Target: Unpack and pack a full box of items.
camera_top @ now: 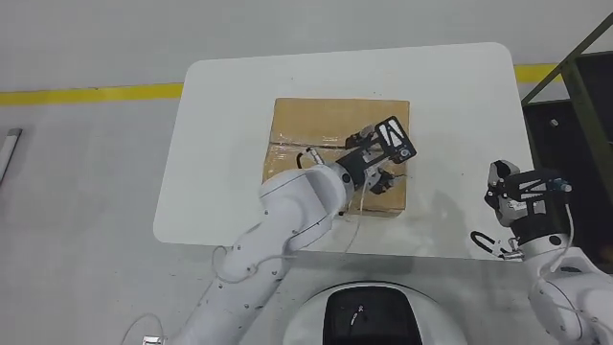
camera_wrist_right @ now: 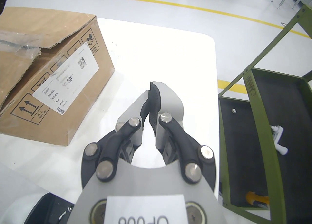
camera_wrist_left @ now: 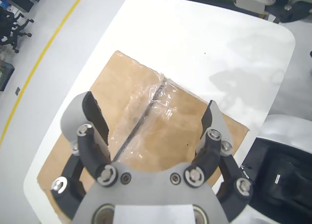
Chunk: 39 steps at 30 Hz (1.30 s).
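A brown cardboard box point(camera_top: 316, 125) lies in the middle of the white table point(camera_top: 230, 153), its top flaps closed. Clear tape point(camera_wrist_left: 146, 110) runs along the centre seam, wrinkled and partly lifted. My left gripper point(camera_top: 396, 160) hovers over the box's right end, open, with nothing between its fingers; in its own view the gripper point(camera_wrist_left: 150, 99) straddles the taped seam from above. My right gripper point(camera_wrist_right: 152, 88) is shut on nothing above the table's right front part, apart from the box point(camera_wrist_right: 48, 40), whose near flap edge is torn and slightly raised. From above, the right gripper point(camera_top: 500, 190) sits near the table's right edge.
A green metal cart point(camera_wrist_right: 268, 113) with a black-lined shelf stands just right of the table point(camera_wrist_right: 158, 52). It holds a small white part point(camera_wrist_right: 277, 137) and an orange-handled item point(camera_wrist_right: 256, 198). Bare table surface point(camera_wrist_left: 195, 40) lies beyond and right of the box.
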Available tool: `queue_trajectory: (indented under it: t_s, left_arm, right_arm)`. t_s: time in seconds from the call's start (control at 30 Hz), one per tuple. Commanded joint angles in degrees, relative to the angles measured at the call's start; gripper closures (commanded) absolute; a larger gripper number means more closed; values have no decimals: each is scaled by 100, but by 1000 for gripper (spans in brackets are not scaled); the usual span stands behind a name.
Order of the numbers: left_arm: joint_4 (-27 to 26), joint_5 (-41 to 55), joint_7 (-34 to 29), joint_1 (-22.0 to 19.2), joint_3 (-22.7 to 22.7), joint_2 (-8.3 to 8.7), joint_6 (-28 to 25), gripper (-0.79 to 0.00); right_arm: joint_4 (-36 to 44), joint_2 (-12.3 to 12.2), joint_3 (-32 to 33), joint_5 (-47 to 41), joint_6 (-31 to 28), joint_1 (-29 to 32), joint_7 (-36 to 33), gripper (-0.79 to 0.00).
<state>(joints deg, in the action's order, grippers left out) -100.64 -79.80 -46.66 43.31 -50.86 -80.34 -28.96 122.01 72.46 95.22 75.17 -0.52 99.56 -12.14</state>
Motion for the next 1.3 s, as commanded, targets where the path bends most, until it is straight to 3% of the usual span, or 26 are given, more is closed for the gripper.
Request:
queue_trajectory:
  t_s: [0.0,0.1,0.2,0.33,0.53,0.7,0.73,1.17,1.2,1.27]
  left_arm:
    - [57,-77,-85,-49,40,-3,-76,-625]
    - [148,-228,-131,-115,89,-8,-123,-496]
    - [210,-318,-125,-133,108,-13,-114,-440]
    - [248,-478,-166,-174,157,-8,-294,-551]
    - [335,-699,-157,-291,269,-15,-590,-566]
    - [309,-804,-126,-344,320,-30,-627,-474]
    - [307,-851,-117,-352,325,-32,-615,-394]
    - [317,-1349,215,-368,315,-44,-490,-99]
    - [299,-1385,236,-373,305,-45,-464,-15]
    - [258,-1471,301,-367,274,-43,-417,0]
  right_arm:
    - [-4,2,1,-13,6,-16,-10,0]
    - [-2,4,-16,-2,7,-39,-17,0]
    - [9,7,-36,-2,10,-46,-18,0]
    - [1,10,-31,-1,33,-41,-19,0]
    - [-24,15,-35,-24,39,-61,-37,0]
    - [-44,19,-62,-31,37,-93,-49,0]
    - [-47,20,-68,-40,34,-100,-55,0]
    - [-79,28,-88,-80,30,-156,-107,0]
    - [-80,28,-89,-81,29,-158,-110,0]
    - [-87,28,-95,-79,20,-169,-112,0]
